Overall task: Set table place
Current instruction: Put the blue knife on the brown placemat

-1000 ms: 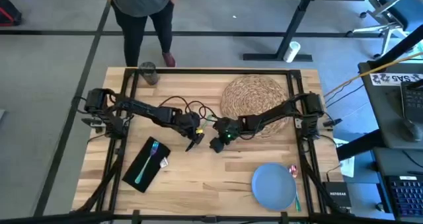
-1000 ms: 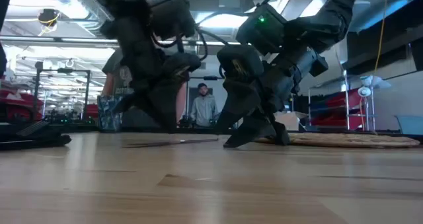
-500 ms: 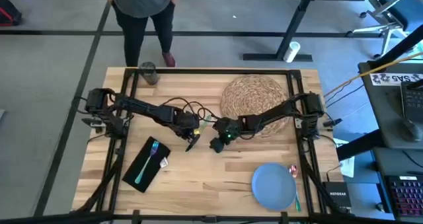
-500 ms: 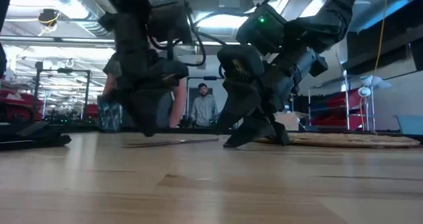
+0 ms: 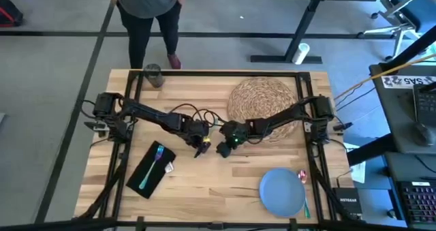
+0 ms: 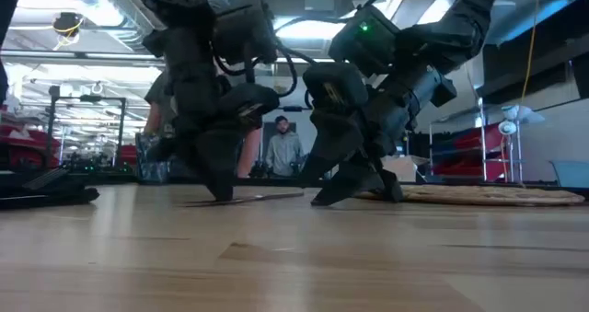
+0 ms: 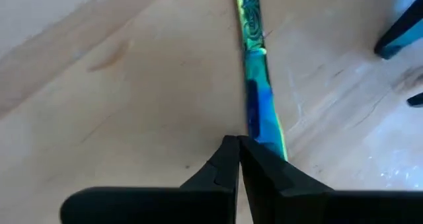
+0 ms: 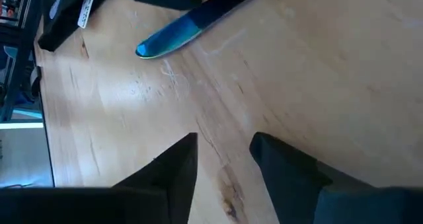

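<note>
A blue-green iridescent knife [image 7: 254, 85] lies flat on the wooden table [image 5: 204, 183], between my two grippers. My left gripper [image 7: 238, 141] is shut, its tips down at the table beside the knife's end; the high view shows it mid-table [image 5: 200, 149]. Just to its right, my right gripper [image 5: 223, 149] stands open above bare wood [image 8: 225, 145], and the knife's blue tip [image 8: 158, 44] lies ahead of it. The woven placemat [image 5: 262, 98] lies at the far right. The blue plate [image 5: 283, 192] is at the near right. A teal fork [image 5: 154, 164] rests on the black napkin [image 5: 146, 176]. My left gripper's shut fingertips [image 7: 228, 151] come from above and stand right against the side of the knife's blue end [image 7: 264, 128]. I cannot tell whether they touch it. The knife lies flat on the table.
A small grey glass [image 5: 152, 74] stands at the far left edge. A spoon with a green handle and a reddish bowl lies beside the plate at the right edge. A person [image 5: 146, 6] stands beyond the far edge. Bare wood stretches along the near middle.
My left gripper has come down to the tabletop and shifted a little toward my right gripper. My right gripper and the knife have kept still.
</note>
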Available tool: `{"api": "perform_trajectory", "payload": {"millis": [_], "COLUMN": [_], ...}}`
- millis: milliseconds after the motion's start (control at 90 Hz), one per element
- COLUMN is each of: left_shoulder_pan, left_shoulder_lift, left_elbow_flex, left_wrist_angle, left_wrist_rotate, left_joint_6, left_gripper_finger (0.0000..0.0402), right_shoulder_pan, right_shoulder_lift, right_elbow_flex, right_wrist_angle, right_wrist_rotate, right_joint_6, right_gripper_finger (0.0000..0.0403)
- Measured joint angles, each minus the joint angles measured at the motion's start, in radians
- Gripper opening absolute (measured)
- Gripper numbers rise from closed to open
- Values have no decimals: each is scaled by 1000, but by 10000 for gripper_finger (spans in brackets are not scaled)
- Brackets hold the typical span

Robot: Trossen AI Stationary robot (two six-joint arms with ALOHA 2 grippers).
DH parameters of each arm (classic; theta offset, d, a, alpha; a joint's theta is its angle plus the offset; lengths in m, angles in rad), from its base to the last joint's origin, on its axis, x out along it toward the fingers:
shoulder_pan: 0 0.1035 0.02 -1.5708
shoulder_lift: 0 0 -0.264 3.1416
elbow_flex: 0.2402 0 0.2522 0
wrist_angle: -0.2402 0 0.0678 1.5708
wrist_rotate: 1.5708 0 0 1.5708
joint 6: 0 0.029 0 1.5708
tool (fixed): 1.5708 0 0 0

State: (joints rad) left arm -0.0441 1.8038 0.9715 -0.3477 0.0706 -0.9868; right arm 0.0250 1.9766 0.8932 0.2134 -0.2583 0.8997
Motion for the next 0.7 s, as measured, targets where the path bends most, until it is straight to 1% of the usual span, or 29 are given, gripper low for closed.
{"api": "perform_trajectory", "payload": {"millis": [378,522,700], "left_shoulder_pan": [-2,-2,-2], "left_shoulder_lift": [27,40,49], "left_elbow_flex": [1,1,2], "left_wrist_angle": [140,184,200], "left_wrist_rotate": [14,18,21], "left_joint_6": [7,8,21], "left_gripper_finger": [0,0,0], "right_shoulder_pan": [-3,-19,-34], "right_shoulder_lift": [0,0,0], "right_elbow_flex": [0,-1,-1], "right_wrist_angle": [6,10,7], "right_wrist_rotate": [-18,-46,-74], "right_joint_6": [-3,-5,-13], "right_gripper_finger": [149,149,149]}}
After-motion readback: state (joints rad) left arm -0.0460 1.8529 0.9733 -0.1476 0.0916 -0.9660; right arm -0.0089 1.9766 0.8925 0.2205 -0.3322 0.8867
